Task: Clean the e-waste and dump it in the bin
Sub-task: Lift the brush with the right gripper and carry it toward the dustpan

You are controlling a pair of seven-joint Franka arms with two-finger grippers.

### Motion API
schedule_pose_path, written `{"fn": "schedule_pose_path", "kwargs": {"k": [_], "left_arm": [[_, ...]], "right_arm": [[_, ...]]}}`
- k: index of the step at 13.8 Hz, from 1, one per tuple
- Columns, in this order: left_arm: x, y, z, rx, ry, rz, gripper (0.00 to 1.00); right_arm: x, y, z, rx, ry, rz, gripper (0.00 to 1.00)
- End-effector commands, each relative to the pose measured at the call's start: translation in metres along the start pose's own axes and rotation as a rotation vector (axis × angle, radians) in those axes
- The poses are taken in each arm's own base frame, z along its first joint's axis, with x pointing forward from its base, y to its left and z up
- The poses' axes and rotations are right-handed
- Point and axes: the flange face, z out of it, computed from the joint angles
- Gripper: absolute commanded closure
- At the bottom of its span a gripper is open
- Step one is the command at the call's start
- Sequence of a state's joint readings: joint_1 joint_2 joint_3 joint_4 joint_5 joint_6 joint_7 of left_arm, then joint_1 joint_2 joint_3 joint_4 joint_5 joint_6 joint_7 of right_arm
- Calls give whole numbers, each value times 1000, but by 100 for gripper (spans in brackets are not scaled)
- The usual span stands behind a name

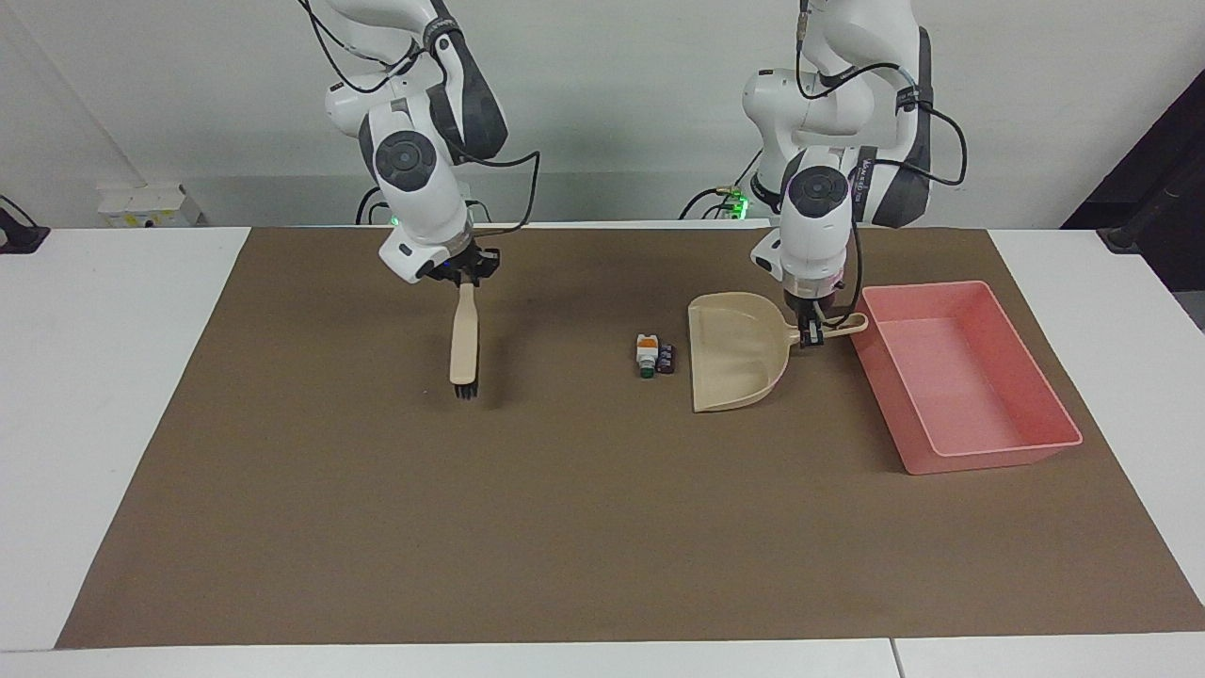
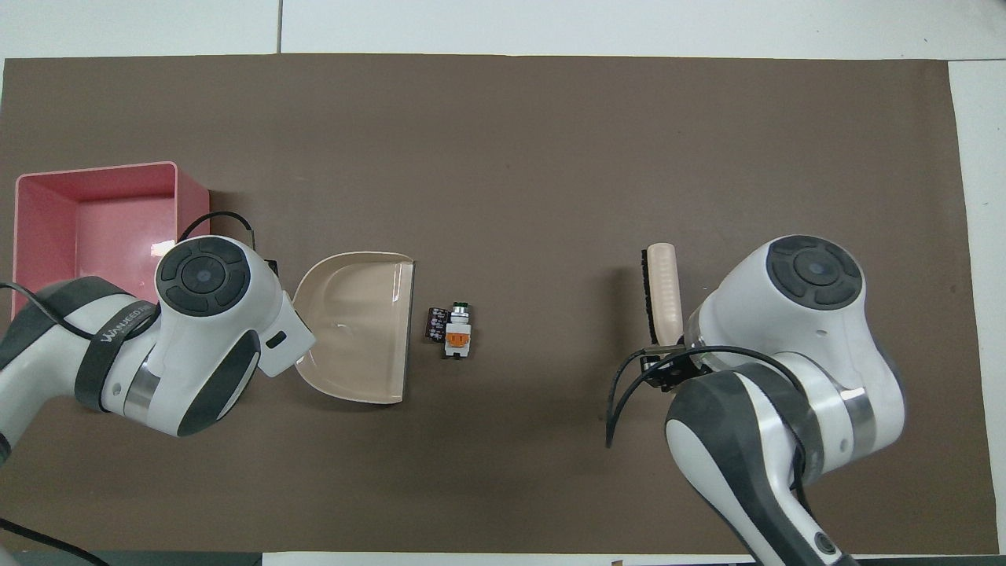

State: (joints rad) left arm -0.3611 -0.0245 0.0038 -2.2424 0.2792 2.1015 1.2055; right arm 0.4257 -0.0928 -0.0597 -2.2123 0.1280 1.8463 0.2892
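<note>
The e-waste lies mid-mat: a white part with an orange top [image 1: 646,355] [image 2: 457,332] touching a dark part [image 1: 666,358] [image 2: 435,324]. My left gripper [image 1: 810,331] is shut on the handle of a beige dustpan [image 1: 734,363] [image 2: 357,326], whose open edge faces the e-waste with a small gap. My right gripper [image 1: 465,276] is shut on the handle of a beige brush [image 1: 463,344] [image 2: 662,295], which is held about level, bristles down, over the mat between the e-waste and the right arm's end. The pink bin [image 1: 998,450] [image 2: 94,170] stands beside the dustpan at the left arm's end.
A brown mat [image 1: 584,527] covers the white table. The left arm's wrist [image 2: 208,330] hides the dustpan handle and part of the bin in the overhead view.
</note>
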Motion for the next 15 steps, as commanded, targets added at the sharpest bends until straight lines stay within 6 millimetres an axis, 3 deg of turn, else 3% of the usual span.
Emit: {"fn": "schedule_pose_path", "kwargs": {"k": [1, 3, 7, 10, 12, 15], "left_arm": [[4, 4, 1, -16, -22, 2, 100], [4, 4, 2, -18, -23, 3, 100], [4, 3, 1, -14, -21, 2, 100], [4, 3, 1, -11, -20, 2, 100], [5, 4, 1, -13, -21, 5, 100], [14, 8, 0, -15, -25, 23, 100]], "right_arm": [[9, -47, 7, 9, -11, 22, 100], [7, -80, 15, 33, -20, 35, 100], [19, -112, 41, 47, -25, 52, 100], [25, -142, 46, 47, -28, 67, 100], [24, -175, 50, 33, -25, 87, 100], [27, -186, 54, 80, -27, 124, 100]]}}
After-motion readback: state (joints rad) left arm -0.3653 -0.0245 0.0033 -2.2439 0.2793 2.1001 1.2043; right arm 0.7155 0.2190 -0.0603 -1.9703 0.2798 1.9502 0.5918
